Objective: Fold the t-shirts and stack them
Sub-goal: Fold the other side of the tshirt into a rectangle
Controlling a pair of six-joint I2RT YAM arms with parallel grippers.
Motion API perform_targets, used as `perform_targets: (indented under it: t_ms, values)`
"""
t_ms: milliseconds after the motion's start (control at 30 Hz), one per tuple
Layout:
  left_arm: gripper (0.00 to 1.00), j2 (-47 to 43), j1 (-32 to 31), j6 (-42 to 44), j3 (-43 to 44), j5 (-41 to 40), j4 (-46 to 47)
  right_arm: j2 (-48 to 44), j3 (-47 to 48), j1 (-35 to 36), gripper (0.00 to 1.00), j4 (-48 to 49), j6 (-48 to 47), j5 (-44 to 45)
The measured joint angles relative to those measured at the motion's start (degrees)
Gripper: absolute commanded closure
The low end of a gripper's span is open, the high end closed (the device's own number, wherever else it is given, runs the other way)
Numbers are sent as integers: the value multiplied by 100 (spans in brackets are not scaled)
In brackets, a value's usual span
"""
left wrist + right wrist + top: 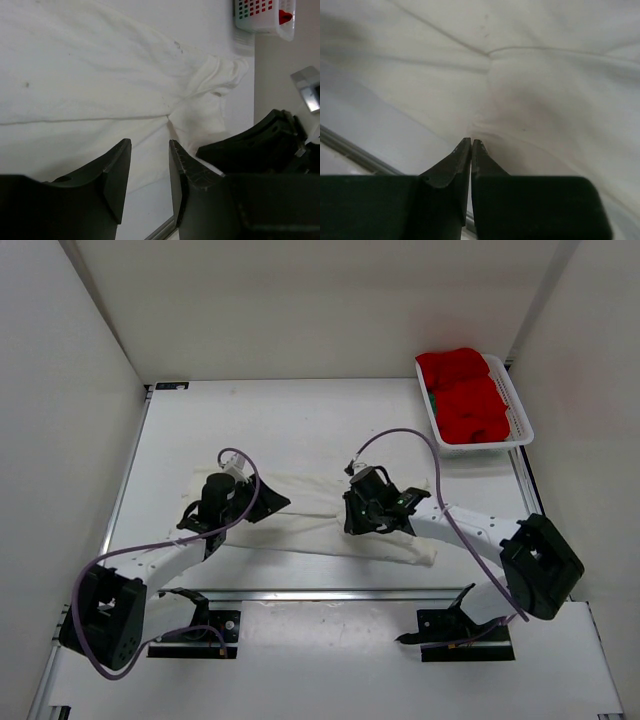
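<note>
White table (300,420), pale walls | left gripper (150,143): jaws apart, over cream-white t-shirt (310,502) spread wrinkled across mid-table | right gripper (471,142): jaws together, tips at a pucker in that cloth | far right: red t-shirt (465,390) heaped in mesh basket (520,410)

We reached our left arm (165,562) and right arm (465,530) forward and inward from their bases, wrists tipped down. Our left gripper (150,150) stood with its jaws partly apart. Our right gripper (471,144) had its fingers pressed together at the tips.
</note>
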Motion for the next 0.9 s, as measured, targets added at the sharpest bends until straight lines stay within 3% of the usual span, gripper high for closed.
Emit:
perform_targets:
  t_ms: [133,333,467,600,767,900]
  values:
    - [53,48,87,-59,136,96,70,50,-48,389,98,157,476,-238]
    - [53,68,236,-138,413,162,140,-151,-101,638,76,334,824,-566]
    - [53,240,44,-146,577,138,258,-625,-151,369,76,308,686,-588]
    - [51,678,-420,-146,649,109,411,-1246,-697,-951,84,481,511,-514]
    - [51,1690,-754,-118,1051,111,422,-1744,-1705,-3233,71,940,391,-579]
    - [51,2450,-769,-94,1600,120,437,-1646,-2052,-4159,66,1305,319,-929]
